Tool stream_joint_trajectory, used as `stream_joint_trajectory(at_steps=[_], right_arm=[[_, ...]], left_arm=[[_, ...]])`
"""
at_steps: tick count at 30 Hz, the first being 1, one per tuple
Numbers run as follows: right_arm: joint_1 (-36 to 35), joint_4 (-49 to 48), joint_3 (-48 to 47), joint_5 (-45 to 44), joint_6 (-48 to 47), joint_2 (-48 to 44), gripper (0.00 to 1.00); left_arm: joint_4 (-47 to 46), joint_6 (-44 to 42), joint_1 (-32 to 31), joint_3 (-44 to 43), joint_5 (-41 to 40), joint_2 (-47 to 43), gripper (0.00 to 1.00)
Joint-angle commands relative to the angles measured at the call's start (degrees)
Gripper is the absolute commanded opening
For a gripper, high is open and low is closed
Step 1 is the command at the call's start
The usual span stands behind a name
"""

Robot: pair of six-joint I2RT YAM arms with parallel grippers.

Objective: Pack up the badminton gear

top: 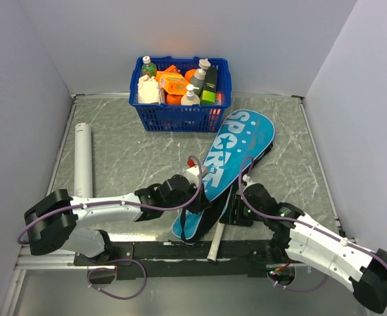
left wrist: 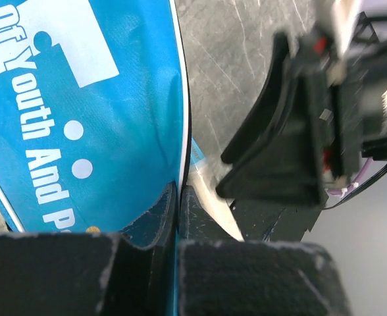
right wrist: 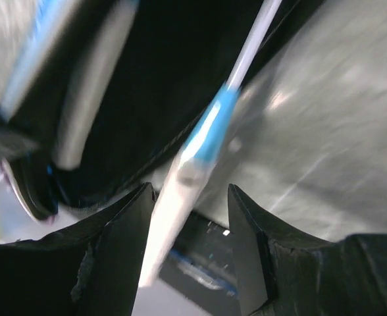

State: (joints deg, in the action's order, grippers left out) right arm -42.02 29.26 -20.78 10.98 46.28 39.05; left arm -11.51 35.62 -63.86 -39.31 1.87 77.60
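The teal "SPORT" case (top: 236, 155) lies slantwise in the middle of the table. My left gripper (top: 203, 201) is shut on its near edge; in the left wrist view the case (left wrist: 81, 118) fills the left side and the jaws pinch its rim. My right gripper (top: 233, 214) is open beside the case, its jaws either side of a racket's white handle (right wrist: 164, 230), which also shows in the top view (top: 215, 245). The pale blue shaft (right wrist: 213, 131) runs into the case's dark opening. The long white tube (top: 83, 158) lies at the left. No shuttlecock shows.
A blue plastic basket (top: 180, 117) of bottles and orange packs stands at the back centre, just behind the case. Grey walls close the table on three sides. A black rail (top: 180, 250) runs along the near edge.
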Motion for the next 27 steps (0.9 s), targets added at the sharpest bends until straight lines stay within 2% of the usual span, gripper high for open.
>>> stream_joint_trajectory(at_steps=[1, 7, 9, 10, 11, 13, 14, 16, 27], right_arm=[[-4.82, -7.10, 3.27, 0.53, 8.38, -0.03, 0.57], [-8.07, -12.10, 5.13, -1.31, 12.34, 4.18, 0.56], [-8.52, -13.08, 5.22, -1.84, 13.22, 5.33, 0.50], [-8.60, -13.78, 5.22, -2.54, 13.39, 5.69, 0.45], [-8.61, -13.87, 5.04, -3.07, 13.74, 6.04, 0.32], [-8.61, -13.87, 3.90, -4.12, 14.01, 7.00, 0.18], [-8.52, -13.79, 3.38, -5.17, 13.92, 7.36, 0.07], [-8.43, -13.70, 1.45, -6.32, 13.40, 8.76, 0.00], [-1.23, -21.07, -4.19, -4.83, 11.02, 16.31, 0.00]], left_arm=[[-6.33, 0.77, -0.39, -1.91, 1.56, -0.79, 0.01], [-6.07, 1.03, -0.48, -0.94, 1.65, -1.66, 0.01], [-6.07, 1.03, -0.48, -0.77, 1.73, -2.10, 0.01], [-6.07, 1.12, -0.48, -0.68, 1.82, -2.28, 0.01], [-5.98, 1.21, -0.48, -0.51, 1.74, -2.28, 0.01], [-6.42, 1.56, -0.57, -0.24, 2.08, -2.63, 0.01], [-6.60, 1.65, -0.66, 0.02, 2.17, -2.55, 0.01], [-6.95, 2.09, -1.09, 0.20, 2.35, -2.28, 0.01], [-7.74, 3.58, -3.20, 1.96, 1.82, -1.58, 0.01]])
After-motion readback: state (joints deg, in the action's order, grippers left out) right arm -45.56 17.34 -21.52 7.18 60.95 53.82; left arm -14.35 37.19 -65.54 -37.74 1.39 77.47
